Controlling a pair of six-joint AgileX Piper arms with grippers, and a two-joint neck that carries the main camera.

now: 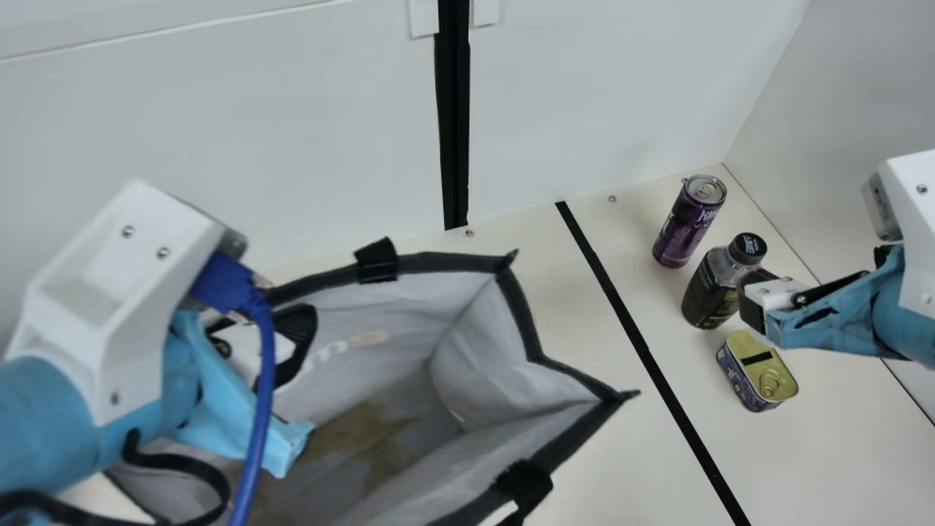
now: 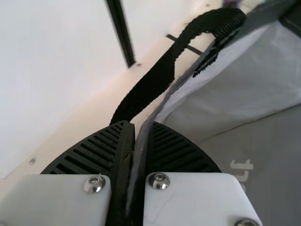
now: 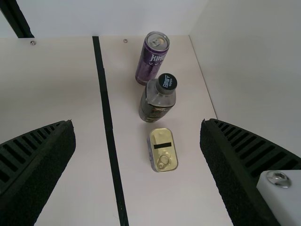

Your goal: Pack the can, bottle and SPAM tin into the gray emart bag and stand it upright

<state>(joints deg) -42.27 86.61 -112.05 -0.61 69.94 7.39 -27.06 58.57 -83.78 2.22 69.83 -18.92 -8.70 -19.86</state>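
Note:
My left gripper (image 1: 292, 337) is at the far rim of the gray bag (image 1: 478, 354), which gapes upward, wide at the mouth. In the left wrist view the left gripper (image 2: 140, 126) is shut on the edge of the bag (image 2: 225, 80), beside a black handle strap. Above the table at the right is my right gripper (image 1: 752, 292); in the right wrist view the right gripper (image 3: 137, 123) is open, nothing between its fingers. The purple can (image 3: 151, 59) and the dark bottle (image 3: 157, 104) stand upright, and the SPAM tin (image 3: 162, 149) rests lid up, in a row.
A black tape line (image 1: 643, 343) runs along the table (image 1: 584, 438) between the bag and the three items. White walls (image 1: 621, 95) rise behind and at the right. A blue cable (image 1: 264, 380) hangs from my left arm across the bag.

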